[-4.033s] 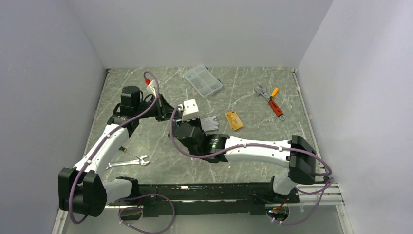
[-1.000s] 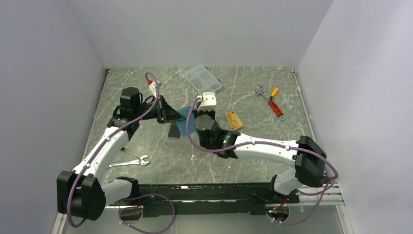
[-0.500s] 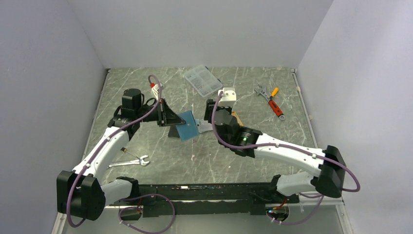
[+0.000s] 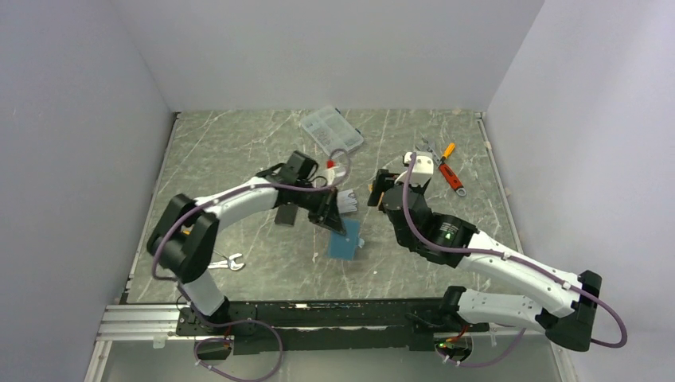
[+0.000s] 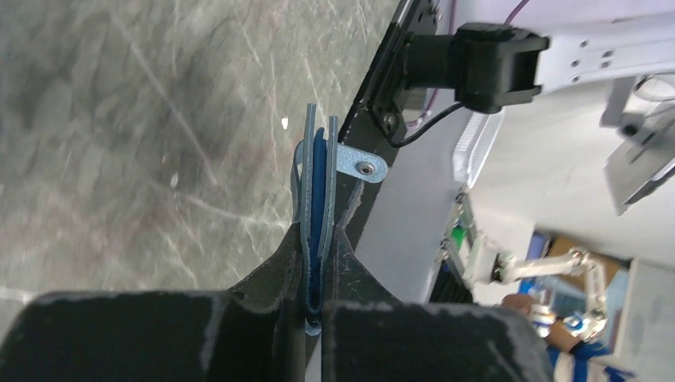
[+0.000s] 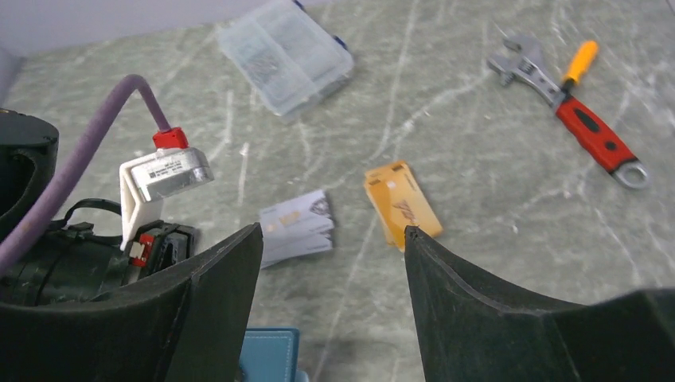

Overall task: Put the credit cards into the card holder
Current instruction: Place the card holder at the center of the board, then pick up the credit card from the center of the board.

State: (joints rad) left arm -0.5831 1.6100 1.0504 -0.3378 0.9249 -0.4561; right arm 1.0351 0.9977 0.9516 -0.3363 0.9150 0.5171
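Observation:
My left gripper [image 4: 334, 223] is shut on the teal-blue card holder [image 4: 345, 240], which hangs off the table at the centre. In the left wrist view the card holder [image 5: 317, 191] is edge-on between the fingers, snap tab [image 5: 360, 166] sticking out to the right. Silver-grey credit cards [image 6: 296, 227] lie fanned on the table, with orange-gold credit cards [image 6: 402, 205] just to their right. My right gripper [image 6: 333, 231] hovers open above these cards with nothing between its fingers. From above, the right gripper [image 4: 384, 191] covers most of the orange cards; the silver cards [image 4: 348, 199] show beside it.
A clear compartment box [image 4: 331, 131] lies at the back centre. A red-handled adjustable wrench [image 4: 442, 163] lies at the back right. A flat black case [image 4: 285, 215] sits under the left arm, and a small spanner [image 4: 223, 262] lies at the front left.
The left arm has swung the card holder from the left-centre toward the middle front. The right gripper has opened and drawn back to the right, over the cards.

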